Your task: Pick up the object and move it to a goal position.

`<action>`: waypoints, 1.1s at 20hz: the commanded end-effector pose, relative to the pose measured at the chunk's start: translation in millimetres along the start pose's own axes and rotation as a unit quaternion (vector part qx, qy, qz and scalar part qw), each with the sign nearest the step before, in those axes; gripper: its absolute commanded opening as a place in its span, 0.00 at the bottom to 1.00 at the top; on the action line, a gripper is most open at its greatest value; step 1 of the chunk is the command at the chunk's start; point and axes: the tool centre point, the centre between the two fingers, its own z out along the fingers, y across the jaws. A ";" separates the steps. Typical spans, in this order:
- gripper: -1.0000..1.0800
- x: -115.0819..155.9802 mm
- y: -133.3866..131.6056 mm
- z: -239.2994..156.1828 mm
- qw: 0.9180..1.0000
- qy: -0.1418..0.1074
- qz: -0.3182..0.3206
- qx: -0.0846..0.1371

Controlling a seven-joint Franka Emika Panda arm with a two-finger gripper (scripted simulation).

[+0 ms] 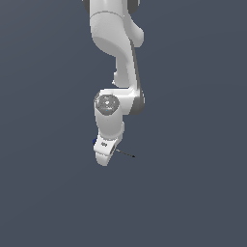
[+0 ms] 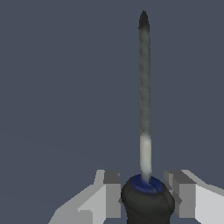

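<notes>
The screwdriver [image 2: 145, 87] has a black-and-blue handle and a thin grey shaft with a dark tip. In the wrist view the handle sits between my two fingers [image 2: 112, 192], which press against its sides. My gripper [image 2: 146, 194] is shut on the handle. In the exterior view the gripper [image 1: 105, 153] points down at the end of the white arm. The thin shaft [image 1: 126, 154] sticks out toward the exterior view's right. A bit of the blue handle shows at the gripper's other side. The hand hides most of the handle there.
The white arm [image 1: 116, 58] comes down from the top of the exterior view. Around it is a plain dark grey ground [image 1: 193, 193]. No goal marker shows.
</notes>
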 end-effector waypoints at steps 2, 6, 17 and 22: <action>0.00 12.8 -19.3 -27.8 1.000 0.000 0.000 -0.001; 0.00 28.1 -43.1 -61.0 1.000 -0.001 -0.001 -0.001; 0.00 75.1 -114.3 -162.0 1.000 -0.002 -0.001 -0.001; 0.00 98.1 -147.2 -210.3 1.000 -0.001 -0.001 -0.001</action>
